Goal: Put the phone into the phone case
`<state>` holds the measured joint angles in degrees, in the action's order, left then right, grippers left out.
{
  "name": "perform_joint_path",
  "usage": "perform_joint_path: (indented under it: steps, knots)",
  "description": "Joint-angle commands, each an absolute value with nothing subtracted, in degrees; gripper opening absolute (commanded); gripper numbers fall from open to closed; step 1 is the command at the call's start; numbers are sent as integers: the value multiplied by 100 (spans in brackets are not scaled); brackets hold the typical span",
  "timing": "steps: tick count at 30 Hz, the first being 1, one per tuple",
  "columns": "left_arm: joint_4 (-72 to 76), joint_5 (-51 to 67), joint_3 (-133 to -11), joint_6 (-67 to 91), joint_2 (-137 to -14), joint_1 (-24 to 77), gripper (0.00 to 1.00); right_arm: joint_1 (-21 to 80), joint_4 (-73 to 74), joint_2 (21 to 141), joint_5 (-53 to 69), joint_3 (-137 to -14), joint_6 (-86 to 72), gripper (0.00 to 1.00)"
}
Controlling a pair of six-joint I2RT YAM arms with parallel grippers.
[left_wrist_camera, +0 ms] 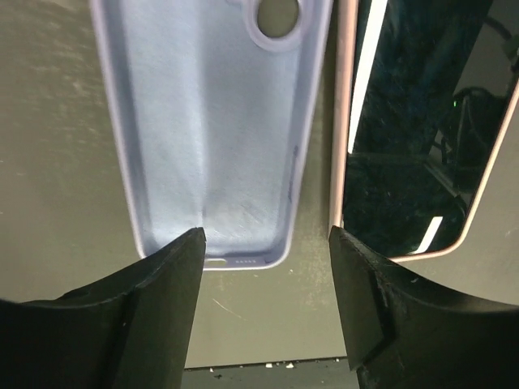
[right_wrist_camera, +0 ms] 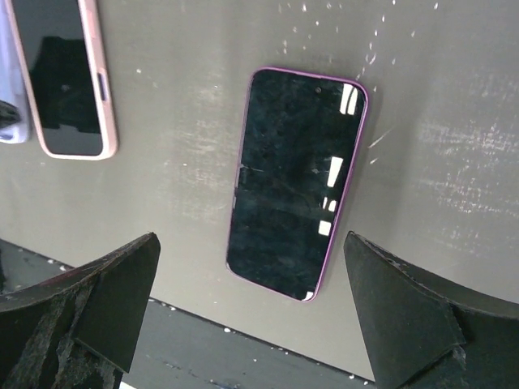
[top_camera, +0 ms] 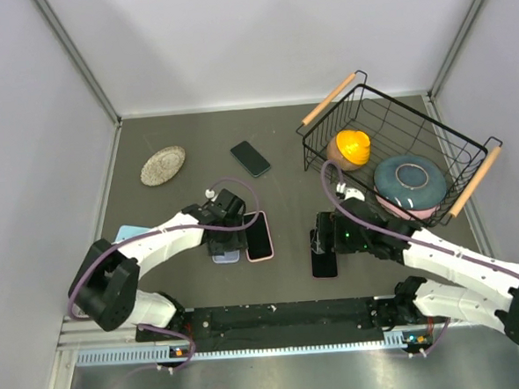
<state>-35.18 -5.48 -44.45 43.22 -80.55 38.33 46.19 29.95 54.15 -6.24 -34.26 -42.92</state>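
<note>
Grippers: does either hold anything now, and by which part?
Nothing is held. The left gripper stands open over the bottom end of the lilac case; the right gripper stands open above the purple-cased phone.

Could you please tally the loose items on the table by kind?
Phones: 3 (dark, pink-edged, purple-edged)
Empty case: 1
Basket: 1
Bowl: 1
Orange object: 1
Woven mat: 1
Light-blue item, partly hidden: 1
Total: 9
</note>
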Motion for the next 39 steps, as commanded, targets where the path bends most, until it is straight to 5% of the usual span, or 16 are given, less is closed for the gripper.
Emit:
perform_joint_path:
  steps: [1, 12, 39]
  knots:
    - [-3709, -853, -4737, 4228, -7770, 3368, 68, 4781, 2918, 5826, -1011, -3691, -4456, 96]
    - [-3402, -159, -4351, 3578, -7462, 1837, 65, 4931, 2883, 6995, -1353, -4148, -4491, 95]
    - [-2927, 88, -4351, 3682, -8649, 1793, 55, 5001, 2584, 8033, -1556, -3981, -4430, 86]
